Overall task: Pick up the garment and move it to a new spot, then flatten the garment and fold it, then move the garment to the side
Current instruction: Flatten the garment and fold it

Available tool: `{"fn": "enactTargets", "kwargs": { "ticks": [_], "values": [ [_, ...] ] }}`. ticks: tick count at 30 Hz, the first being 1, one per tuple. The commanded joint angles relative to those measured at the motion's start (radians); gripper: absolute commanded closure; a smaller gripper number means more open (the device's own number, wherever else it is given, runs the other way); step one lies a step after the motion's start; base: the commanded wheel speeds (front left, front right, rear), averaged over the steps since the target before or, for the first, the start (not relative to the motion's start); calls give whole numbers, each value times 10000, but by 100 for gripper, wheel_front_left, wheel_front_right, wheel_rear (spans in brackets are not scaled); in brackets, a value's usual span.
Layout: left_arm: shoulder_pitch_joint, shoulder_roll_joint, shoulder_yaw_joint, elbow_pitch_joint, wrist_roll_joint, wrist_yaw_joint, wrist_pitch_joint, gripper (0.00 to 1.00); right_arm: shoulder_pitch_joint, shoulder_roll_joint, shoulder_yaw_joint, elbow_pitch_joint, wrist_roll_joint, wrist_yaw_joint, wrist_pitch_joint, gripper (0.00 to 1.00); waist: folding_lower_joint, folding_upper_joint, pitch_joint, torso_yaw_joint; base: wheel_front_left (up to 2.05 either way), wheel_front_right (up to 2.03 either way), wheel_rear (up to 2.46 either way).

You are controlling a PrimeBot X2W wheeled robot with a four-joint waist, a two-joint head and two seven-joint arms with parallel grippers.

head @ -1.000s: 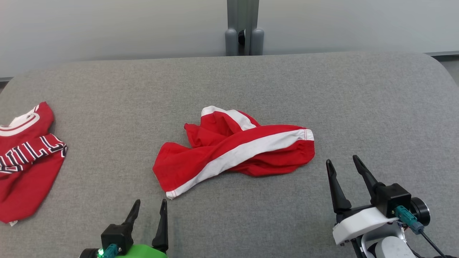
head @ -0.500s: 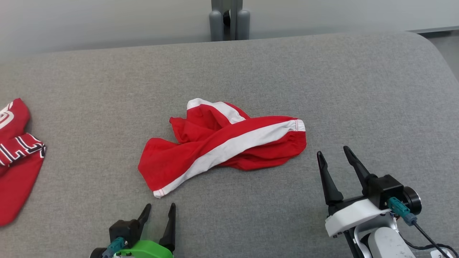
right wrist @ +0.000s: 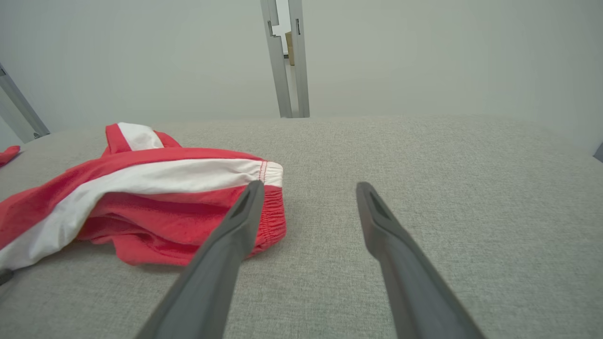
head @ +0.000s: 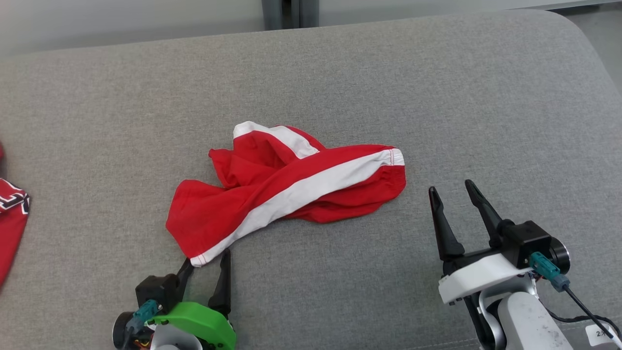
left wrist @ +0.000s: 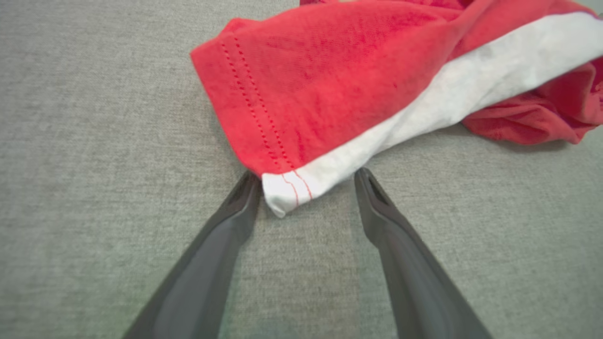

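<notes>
Lying crumpled on the grey woven tabletop (head: pixel 437 97), the soft red, white-striped garment (head: pixel 286 194) stretches near-left to far-right; left pincer (head: pixel 206 257) gapes around its stitched hem corner, right pincer (head: pixel 450 187) gapes nearby.

A grey fabric-covered surface (head: pixel 437 87) with rounded far corners spans the frame. A crumpled red-and-white garment (head: pixel 286 194) lies near its centre. Part of a second red garment (head: pixel 9 218), with dark lettering, lies at the left edge.
</notes>
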Motion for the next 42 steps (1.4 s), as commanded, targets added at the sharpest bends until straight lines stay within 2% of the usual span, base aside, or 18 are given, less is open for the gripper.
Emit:
{"fn": "enactTargets", "kwargs": {
  "ticks": [1,7,8,9,10,11,17,26,30,36,42],
  "values": [
    [-140,37,-32,-121,30,-55,13,0,-134,-19,-1,-59,95,-14,-28,0,-1,0,61,-42,0,0,0],
    [-160,40,2,-526,225,-75,10,0,-243,-17,-75,-52,192,-14,-28,0,-1,0,178,5,0,0,0],
    [-148,40,16,-549,246,-78,10,4,-252,-17,-68,-36,183,-14,-28,0,-1,0,181,11,0,0,0],
    [-127,40,27,-541,262,-80,10,53,-266,-17,-74,-21,209,-14,-28,0,-1,0,189,15,0,0,0],
    [-123,38,7,-556,279,-82,10,91,-298,-17,-103,-19,229,-14,-28,0,-1,0,200,21,0,0,0],
    [-122,38,-29,-579,292,-83,10,100,-351,-18,-156,-18,284,-14,-28,0,-1,0,220,30,0,0,0],
    [-183,41,16,-794,288,-84,10,100,-667,-20,-277,127,707,-14,-28,0,-1,0,291,198,0,0,0],
    [194,38,750,-1309,1027,22,10,100,-1294,-18,552,1159,2131,-14,-28,0,-1,0,335,606,0,0,0],
    [275,38,850,-1400,1087,78,10,100,-1511,-17,1234,1730,2637,-14,-27,0,-1,0,383,701,0,0,0],
    [177,40,775,-1458,1028,201,10,100,-1912,-237,2040,2209,2385,-16,-28,0,-1,0,479,754,0,0,0],
    [281,40,759,-1462,1017,262,10,100,-1759,-543,2532,2180,2495,-14,-28,0,-1,0,387,760,0,0,0]
  ]
}}
